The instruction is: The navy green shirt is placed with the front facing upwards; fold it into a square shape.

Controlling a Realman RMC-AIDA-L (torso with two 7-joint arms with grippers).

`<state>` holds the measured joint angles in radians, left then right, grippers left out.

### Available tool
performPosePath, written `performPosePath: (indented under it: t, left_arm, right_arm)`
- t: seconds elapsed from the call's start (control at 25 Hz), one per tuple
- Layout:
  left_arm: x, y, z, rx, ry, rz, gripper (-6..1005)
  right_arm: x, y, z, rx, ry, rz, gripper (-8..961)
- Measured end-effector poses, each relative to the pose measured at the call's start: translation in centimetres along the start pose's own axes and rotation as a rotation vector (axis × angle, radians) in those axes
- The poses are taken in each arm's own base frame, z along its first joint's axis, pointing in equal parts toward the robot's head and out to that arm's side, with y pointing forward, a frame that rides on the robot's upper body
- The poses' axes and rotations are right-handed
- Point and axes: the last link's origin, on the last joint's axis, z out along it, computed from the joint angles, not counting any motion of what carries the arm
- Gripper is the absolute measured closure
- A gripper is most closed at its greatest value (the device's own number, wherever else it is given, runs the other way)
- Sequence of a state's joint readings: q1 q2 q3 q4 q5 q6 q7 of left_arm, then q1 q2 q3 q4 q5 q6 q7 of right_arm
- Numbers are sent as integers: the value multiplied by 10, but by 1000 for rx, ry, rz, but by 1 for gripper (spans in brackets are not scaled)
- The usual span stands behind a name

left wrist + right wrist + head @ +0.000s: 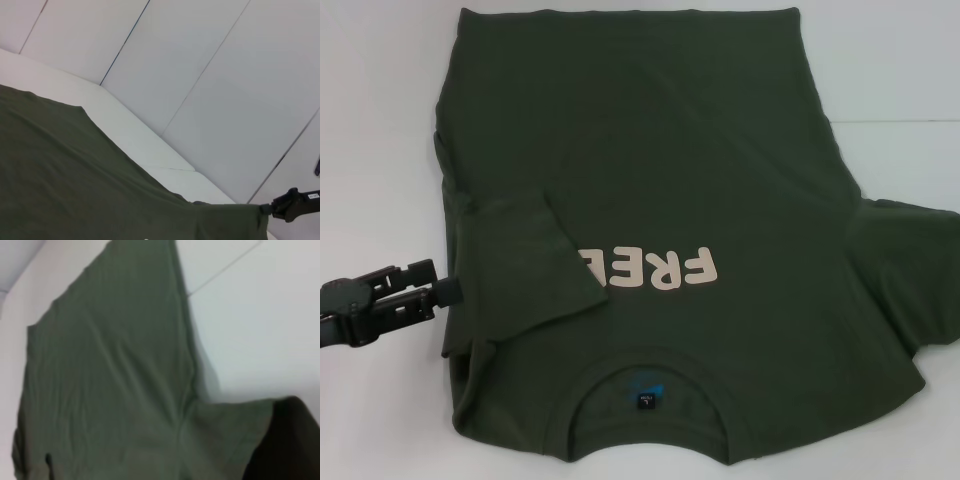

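So, quick rundown —
navy green shirt [660, 180]: flat on white table [380, 120], front up, collar nearest, left sleeve folded in over the chest
left gripper [448, 290]: well above the folded edge — open
right gripper: holding the right sleeve

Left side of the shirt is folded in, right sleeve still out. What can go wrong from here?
1. The folded-in left sleeve lies loose, covering part of the FREE! lettering; tugging the navy green shirt could flip it open.
2. The left gripper hovers well above the folded edge and might snag it when moving.
3. The right sleeve is stretched out, so the right fold may crease unevenly. The right gripper is out of the head view.
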<state>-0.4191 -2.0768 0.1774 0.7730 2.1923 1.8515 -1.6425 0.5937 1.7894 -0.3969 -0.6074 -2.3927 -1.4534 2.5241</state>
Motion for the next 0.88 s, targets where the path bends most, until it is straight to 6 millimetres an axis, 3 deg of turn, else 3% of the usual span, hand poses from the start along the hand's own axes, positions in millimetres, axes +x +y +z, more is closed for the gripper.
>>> performPosePath:
  t: [0.4,0.88]
  left_arm:
    - [-1,1,1,-5,-2,-3,197]
    - [-2,1,4,-15,-2,-12,197]
  right_arm:
    - [-9,22,11,-62,-5,-38,942]
    - [-10,83,63,-124,90,-159,942]
